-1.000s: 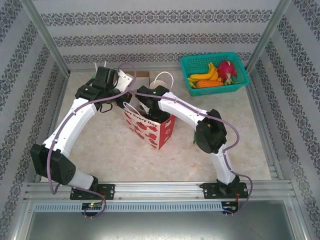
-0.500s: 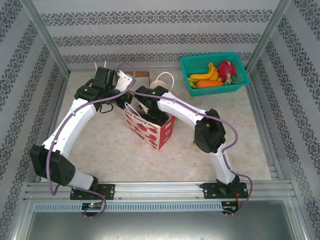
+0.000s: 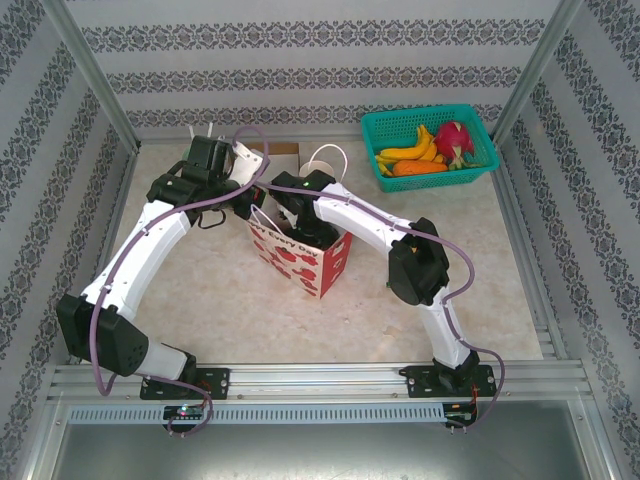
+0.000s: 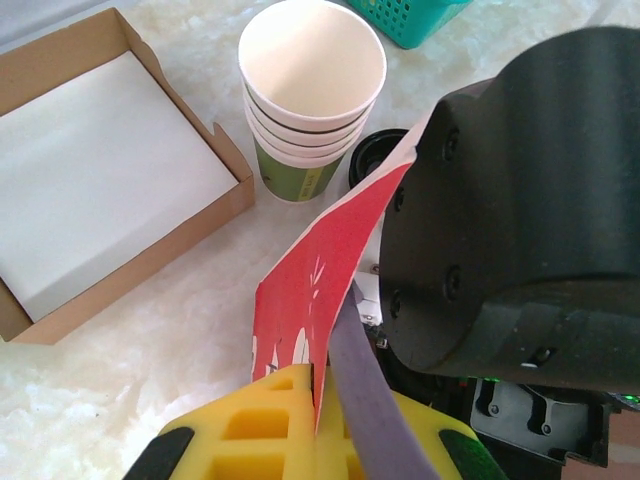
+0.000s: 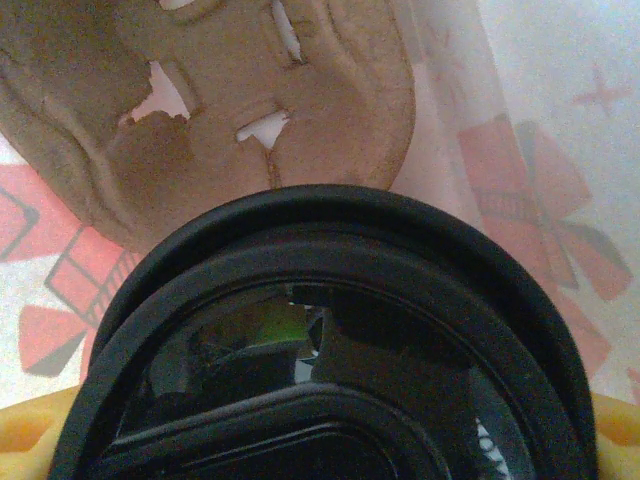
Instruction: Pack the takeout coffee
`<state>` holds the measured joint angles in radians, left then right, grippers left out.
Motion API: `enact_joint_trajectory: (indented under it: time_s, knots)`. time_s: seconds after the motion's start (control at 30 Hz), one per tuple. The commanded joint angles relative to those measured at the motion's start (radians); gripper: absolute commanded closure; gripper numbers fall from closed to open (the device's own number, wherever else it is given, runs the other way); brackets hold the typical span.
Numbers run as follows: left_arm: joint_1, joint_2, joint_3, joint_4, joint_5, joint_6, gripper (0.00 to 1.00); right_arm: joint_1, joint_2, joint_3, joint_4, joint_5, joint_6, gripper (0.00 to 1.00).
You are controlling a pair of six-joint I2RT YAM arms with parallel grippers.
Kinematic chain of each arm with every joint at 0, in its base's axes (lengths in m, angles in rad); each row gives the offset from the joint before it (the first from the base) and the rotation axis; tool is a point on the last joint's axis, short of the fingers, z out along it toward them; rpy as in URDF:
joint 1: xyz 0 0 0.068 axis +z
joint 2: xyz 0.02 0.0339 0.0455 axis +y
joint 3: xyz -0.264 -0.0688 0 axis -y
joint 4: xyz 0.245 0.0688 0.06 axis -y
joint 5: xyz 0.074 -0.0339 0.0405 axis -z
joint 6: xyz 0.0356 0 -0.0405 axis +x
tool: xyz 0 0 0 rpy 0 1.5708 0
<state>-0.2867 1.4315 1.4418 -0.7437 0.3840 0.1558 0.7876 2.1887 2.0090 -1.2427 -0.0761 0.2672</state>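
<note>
L gripper [image 4: 300, 432] is clamped shut on bag [image 4: 322, 268] rim; I hold it taut. R gripper [image 5: 320, 432] spans wide round takeout coffee [image 5: 330, 228], inside bag above pulp tray [image 5: 250, 100]. Recommended: lower vert. into tray well, then release.

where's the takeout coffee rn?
Right wrist view: the takeout coffee, black lid showing, sits in the right gripper inside the red-printed bag, over a brown pulp tray. In the top view that bag stands mid-table between the arms.
</note>
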Motion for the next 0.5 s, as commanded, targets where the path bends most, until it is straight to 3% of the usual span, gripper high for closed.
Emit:
enact_joint_trajectory:
  time_s: [0.0,0.47]
  knots:
    - [-0.002,-0.055,0.018,0.087,-0.003,-0.001,1.00,-0.010,-0.028,-0.004,-0.076,-0.008,0.038,0.52]
    - [-0.002,-0.055,0.016,0.078,-0.002,0.017,1.00,-0.002,-0.004,0.009,-0.106,-0.007,0.018,0.39]
